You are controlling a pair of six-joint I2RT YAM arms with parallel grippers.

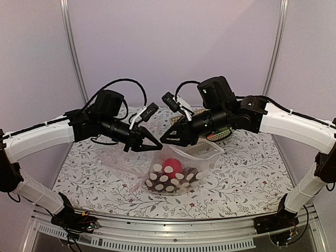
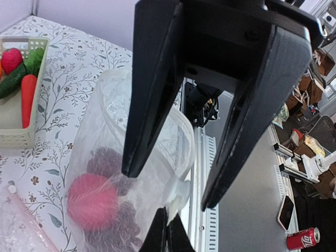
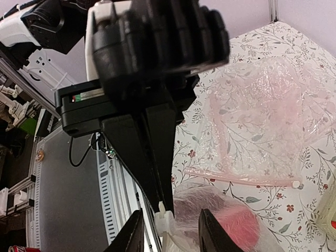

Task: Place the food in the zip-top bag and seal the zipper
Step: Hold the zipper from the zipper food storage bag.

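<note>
The zip-top bag (image 1: 169, 181), clear with white dots, hangs from my left gripper (image 1: 155, 143) with its bottom on the table. Inside lie the round red fruit (image 1: 169, 166) and the dark purple grapes (image 1: 190, 175). In the left wrist view my left gripper (image 2: 167, 232) is shut on the whitish end of the zipper (image 2: 182, 202). The fruit (image 2: 92, 202) and grapes (image 2: 107, 160) show through the film. My right gripper (image 3: 170, 237) stands open, its fingers on either side of that zipper end (image 3: 167, 219), facing the left gripper's tips (image 3: 165, 202).
A plain clear bag (image 3: 262, 121) with a pink strip lies flat on the flowered cloth behind the dotted one. A pale basket (image 2: 16, 137) with a red, an orange and a green vegetable stands at the back. The table's metal front rail (image 1: 168, 231) runs close below.
</note>
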